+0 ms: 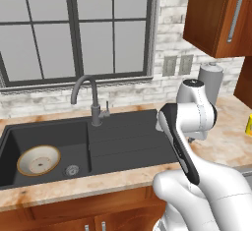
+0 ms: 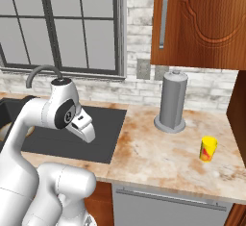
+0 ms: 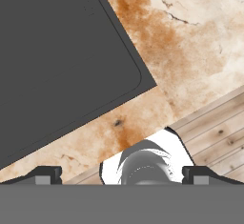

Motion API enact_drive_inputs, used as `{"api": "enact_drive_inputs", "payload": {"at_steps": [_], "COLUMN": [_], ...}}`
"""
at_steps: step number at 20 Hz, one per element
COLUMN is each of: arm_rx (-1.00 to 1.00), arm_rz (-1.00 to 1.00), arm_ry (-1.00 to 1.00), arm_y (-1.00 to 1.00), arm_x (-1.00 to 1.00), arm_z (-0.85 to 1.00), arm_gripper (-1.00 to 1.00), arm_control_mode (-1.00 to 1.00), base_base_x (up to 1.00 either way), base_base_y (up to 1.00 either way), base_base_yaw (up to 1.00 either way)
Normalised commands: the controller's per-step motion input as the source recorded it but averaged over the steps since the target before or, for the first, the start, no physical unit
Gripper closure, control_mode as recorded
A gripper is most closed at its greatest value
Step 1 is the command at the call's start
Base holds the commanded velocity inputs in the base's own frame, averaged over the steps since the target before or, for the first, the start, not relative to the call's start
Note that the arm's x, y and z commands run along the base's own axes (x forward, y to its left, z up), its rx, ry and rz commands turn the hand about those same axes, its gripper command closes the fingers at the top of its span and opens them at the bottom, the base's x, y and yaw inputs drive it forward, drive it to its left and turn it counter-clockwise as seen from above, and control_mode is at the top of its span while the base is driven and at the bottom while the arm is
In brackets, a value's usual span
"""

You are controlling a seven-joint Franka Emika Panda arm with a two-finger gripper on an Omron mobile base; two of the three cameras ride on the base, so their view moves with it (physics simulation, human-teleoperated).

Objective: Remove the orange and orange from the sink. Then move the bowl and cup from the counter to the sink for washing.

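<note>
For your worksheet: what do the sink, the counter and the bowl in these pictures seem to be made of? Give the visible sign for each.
Sink: probably matte black composite; even dark surface, no gloss.
Counter: looks like polished stone; beige with rusty marbling and fine cracks.
Bowl: likely glazed ceramic; cream inside with specks, tan rim.

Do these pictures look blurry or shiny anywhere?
Left base view: sharp and evenly lit, no glare on the black sink. Right base view: the yellow cup is crisp, with soft shading at its foot. Hand view: the counter marbling is clear, no blur.
</note>
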Motion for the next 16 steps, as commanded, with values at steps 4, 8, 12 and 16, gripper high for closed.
{"api": "enact_drive_inputs", "payload": {"at_steps": [4,8,12,16], "arm_rx": [0.0,0.0,0.0,0.0], "arm_rz": [0.0,0.0,0.0,0.0], "arm_ry": [0.0,0.0,0.0,0.0], "arm_y": [0.0,0.0,0.0,0.0], "arm_x": [0.0,0.0,0.0,0.0], "arm_z": [0.0,0.0,0.0,0.0], "arm_gripper": [-1.0,-1.0,-1.0,-1.0], "arm_control_mode": [1.0,1.0,1.0,1.0], "base_base_x": [0.0,0.0,0.0,0.0], "base_base_y": [0.0,0.0,0.0,0.0], "base_base_yaw": [0.0,0.0,0.0,0.0]}}
